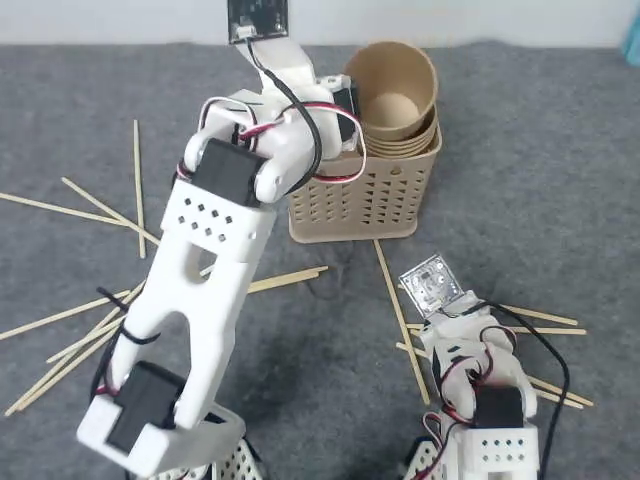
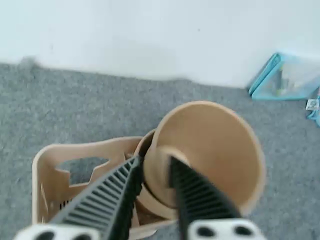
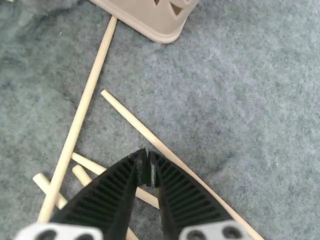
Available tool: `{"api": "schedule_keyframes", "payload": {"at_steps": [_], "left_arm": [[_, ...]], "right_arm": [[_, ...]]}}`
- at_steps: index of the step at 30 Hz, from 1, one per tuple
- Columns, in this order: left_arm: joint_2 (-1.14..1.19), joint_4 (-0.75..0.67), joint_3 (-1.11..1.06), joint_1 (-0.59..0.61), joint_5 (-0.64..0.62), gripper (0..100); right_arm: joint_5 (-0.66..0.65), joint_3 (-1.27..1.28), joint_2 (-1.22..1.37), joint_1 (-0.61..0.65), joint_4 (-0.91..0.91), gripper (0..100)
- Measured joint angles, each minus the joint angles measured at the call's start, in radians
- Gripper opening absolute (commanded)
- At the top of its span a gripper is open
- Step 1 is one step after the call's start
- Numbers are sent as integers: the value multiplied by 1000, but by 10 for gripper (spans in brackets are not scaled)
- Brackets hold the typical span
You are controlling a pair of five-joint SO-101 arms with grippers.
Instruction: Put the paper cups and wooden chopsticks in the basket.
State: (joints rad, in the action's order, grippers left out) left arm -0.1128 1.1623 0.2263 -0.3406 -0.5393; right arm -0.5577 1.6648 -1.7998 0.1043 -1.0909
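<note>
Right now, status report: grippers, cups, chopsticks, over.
Left gripper partly open on top paper cup, over stacked cups in basket. Right gripper shut, empty, above loose wooden chopsticks on grey mat.

No readable text; small white label [image 2: 312, 104] on blue box [image 2: 284, 79] too blurred.

**Basket [image 1: 365, 205] access.** The right part is taken up by a stack of paper cups [image 1: 395, 110], and the top cup stands tilted well above the rim. The left part is open inside, but the left arm [image 1: 255, 165] spans over it from the front-left, with the left gripper [image 2: 152, 165] at the top cup.

**Right side and rear.** Bare carpet [image 1: 540, 150].

**Front.** 1 chopstick [image 1: 398, 310] runs out from the basket wall. Beside it, the right gripper [image 3: 149, 162], jaws closed together, sits low over crossed chopsticks [image 1: 540, 316].

**Far left.** Loose chopsticks [image 1: 138, 180] lie scattered, with carpet between them.
</note>
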Motion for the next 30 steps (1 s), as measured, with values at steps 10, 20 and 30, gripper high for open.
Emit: {"api": "schedule_keyframes", "payload": {"at_steps": [10,20,30], "left_arm": [[-226,199,44,66,2,231],[-589,157,-396,437,6,231],[-856,-273,-1200,710,69,232]], "right_arm": [[0,0,0,0,0,9],[0,0,0,0,-11,9],[0,0,0,0,-40,13]]}}
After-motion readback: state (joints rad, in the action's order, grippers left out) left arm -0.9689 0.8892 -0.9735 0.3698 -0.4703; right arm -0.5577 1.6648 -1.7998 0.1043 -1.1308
